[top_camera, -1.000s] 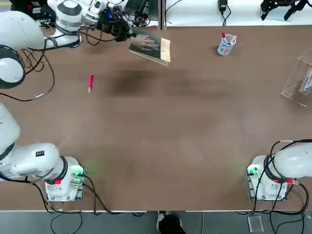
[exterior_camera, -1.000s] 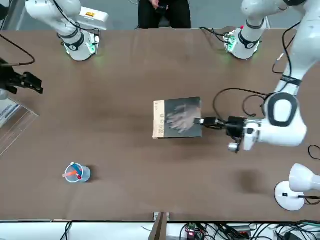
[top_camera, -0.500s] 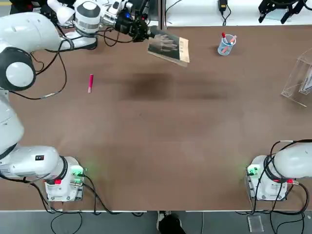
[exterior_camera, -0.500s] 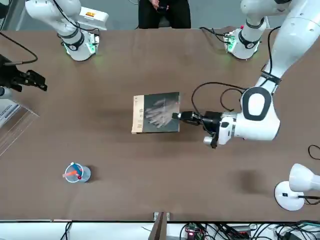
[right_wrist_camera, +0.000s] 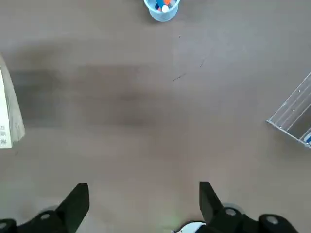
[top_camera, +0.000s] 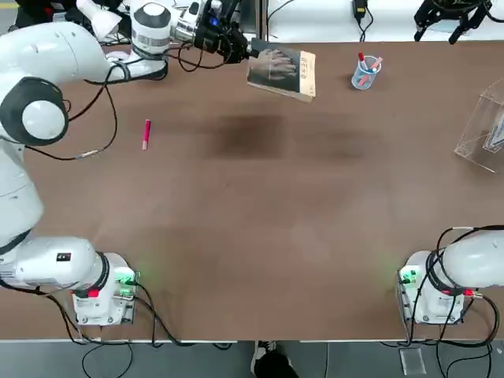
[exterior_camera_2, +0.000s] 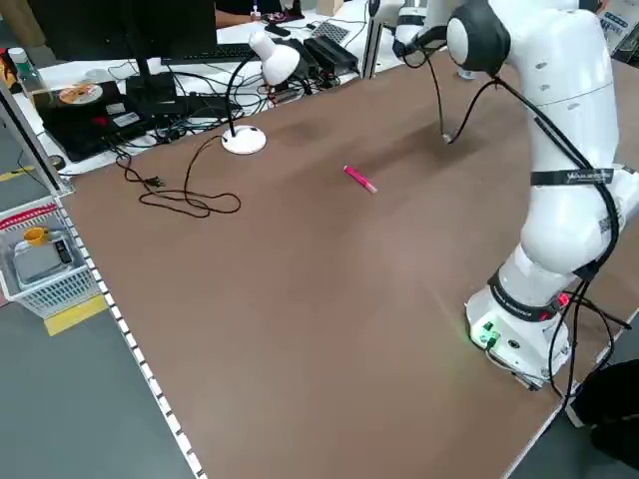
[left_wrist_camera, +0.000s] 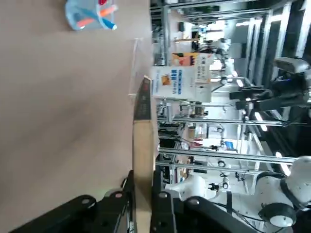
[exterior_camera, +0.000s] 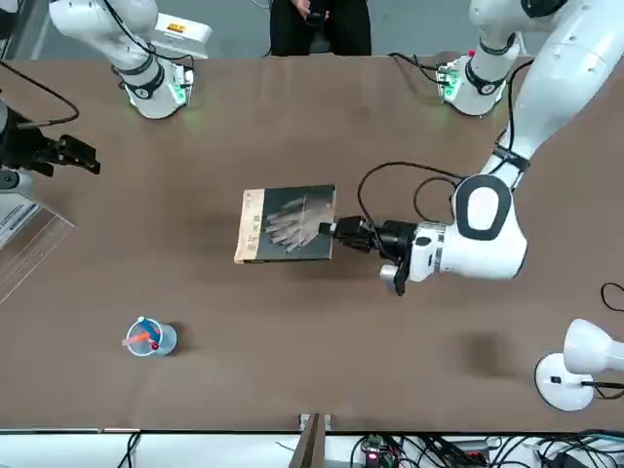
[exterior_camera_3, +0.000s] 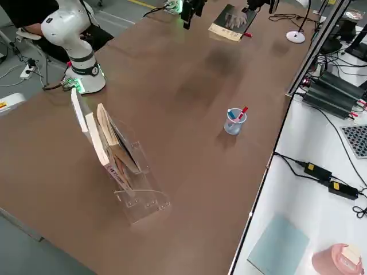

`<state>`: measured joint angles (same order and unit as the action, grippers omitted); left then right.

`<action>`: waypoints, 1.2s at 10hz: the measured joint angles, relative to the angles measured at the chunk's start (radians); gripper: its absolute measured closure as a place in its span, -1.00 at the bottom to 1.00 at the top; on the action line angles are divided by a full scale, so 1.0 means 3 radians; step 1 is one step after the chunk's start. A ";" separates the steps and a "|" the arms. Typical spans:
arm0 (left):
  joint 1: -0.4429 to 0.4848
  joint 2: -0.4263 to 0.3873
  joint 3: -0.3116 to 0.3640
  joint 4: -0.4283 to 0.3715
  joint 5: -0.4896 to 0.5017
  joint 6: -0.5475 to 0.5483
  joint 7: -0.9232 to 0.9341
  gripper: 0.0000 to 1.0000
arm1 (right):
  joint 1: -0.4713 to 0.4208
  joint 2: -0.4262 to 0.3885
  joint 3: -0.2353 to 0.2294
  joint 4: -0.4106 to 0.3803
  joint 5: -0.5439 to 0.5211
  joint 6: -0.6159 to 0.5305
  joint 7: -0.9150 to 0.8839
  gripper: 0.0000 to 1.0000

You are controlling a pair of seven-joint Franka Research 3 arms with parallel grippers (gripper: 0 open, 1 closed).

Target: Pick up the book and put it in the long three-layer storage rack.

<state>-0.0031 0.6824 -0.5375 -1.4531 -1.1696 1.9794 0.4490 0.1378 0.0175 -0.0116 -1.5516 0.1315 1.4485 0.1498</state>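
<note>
Far left on the table, a pink marker [top_camera: 146,135], apart from the work. Right of it, over the far side, the left gripper [exterior_camera: 331,228], narrow, clamped on one end of the book [top_camera: 283,71]. Book is off the table, its shadow lying apart from it; pale strip points away from the fingers, towards the rack side. Pick-up looks done; step in hand is judged to be the carry.

Next along, the pen cup [top_camera: 365,75], upright (a likely snag if the book travels low). Beyond it the right gripper [top_camera: 435,38], wide and holding nothing, over the far edge.

Far right, the clear storage rack [exterior_camera_3: 140,206], books [exterior_camera_3: 101,143] standing in it (which tier is free, cannot tell). Next move probably calls for the left arm to bring the book across, clear of cup and right gripper, then line it up with a gap before lowering.
</note>
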 joint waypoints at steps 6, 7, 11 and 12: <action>-0.0227 0.0105 0.0010 0.0162 -0.0696 0.0124 0.0165 0.97 | -0.0116 0.0000 -0.0054 -0.0046 0.0452 -0.0075 -0.0106 -1.00; -0.0269 0.0164 0.0013 0.0225 -0.0752 0.0172 0.0169 0.97 | -0.0178 0.0002 -0.0057 -0.0071 0.0569 -0.0077 -0.0188 -1.00; -0.0490 0.0367 0.0016 0.0347 -0.1121 0.0390 0.0296 0.97 | -0.0355 0.0005 -0.0069 -0.0142 0.0987 -0.0111 -0.0409 -1.00; -0.0548 0.0405 0.0017 0.0376 -0.1175 0.0416 0.0311 0.97 | -0.0377 0.0007 -0.0069 -0.0161 0.1122 -0.0118 -0.0425 -1.00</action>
<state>-0.1675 0.8040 -0.5324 -1.3402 -1.5220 2.1042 0.5423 0.0248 0.0197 -0.0324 -1.6000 0.4681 1.4131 0.0222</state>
